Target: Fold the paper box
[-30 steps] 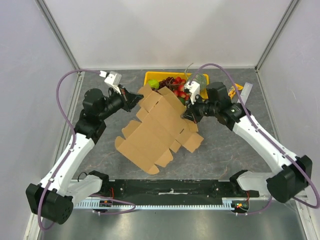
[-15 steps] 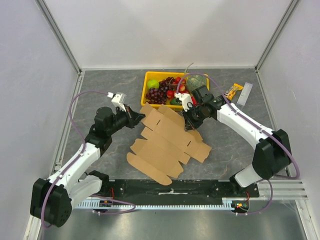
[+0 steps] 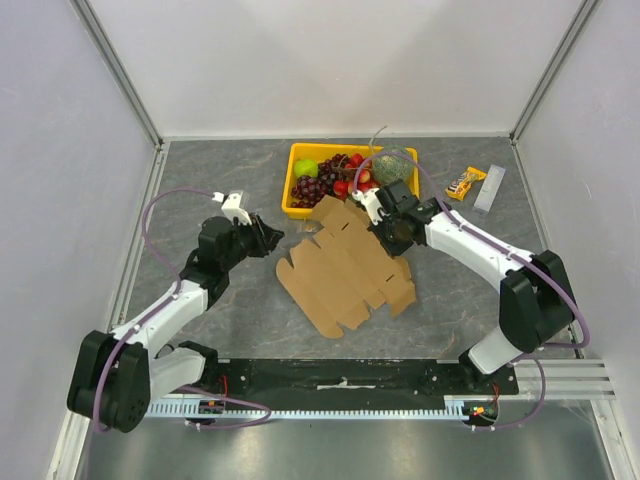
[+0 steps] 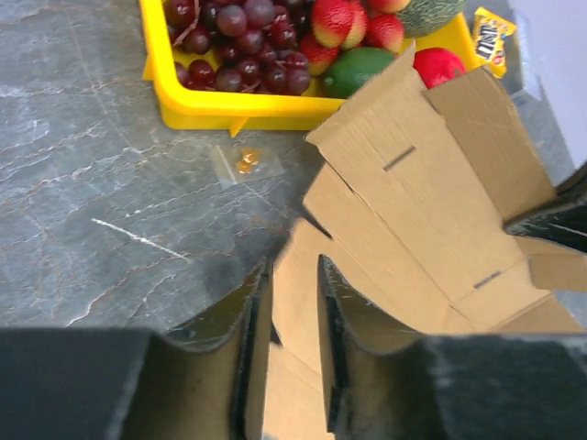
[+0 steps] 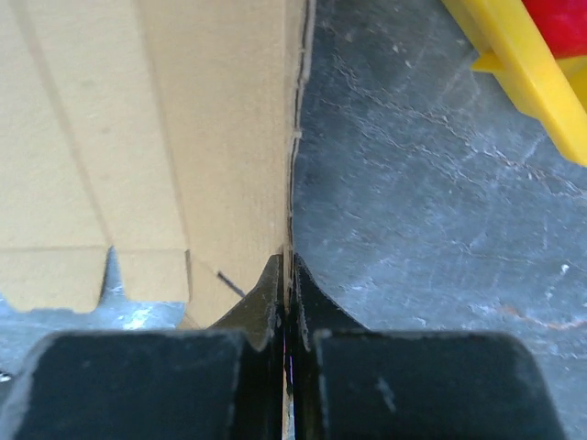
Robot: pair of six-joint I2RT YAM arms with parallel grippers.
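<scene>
Midway across the grey worktop (image 3: pixel 200 180), beside the yellow plastic fruit tray (image 3: pixel 292 180), the flat brown die-cut cardboard paper box (image 3: pixel 345 270) looks light and floppy, best pinched at an edge: my right pincer (image 5: pixel 286 275) is clamped on its far edge, my left pincer (image 4: pixel 292 266) slightly parted, holding nothing.

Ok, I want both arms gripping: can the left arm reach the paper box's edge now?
Probably yes. The left gripper sits open just short of the paper box, cardboard showing between its jaws, nothing blocking. The right gripper is pinching the opposite side.
</scene>
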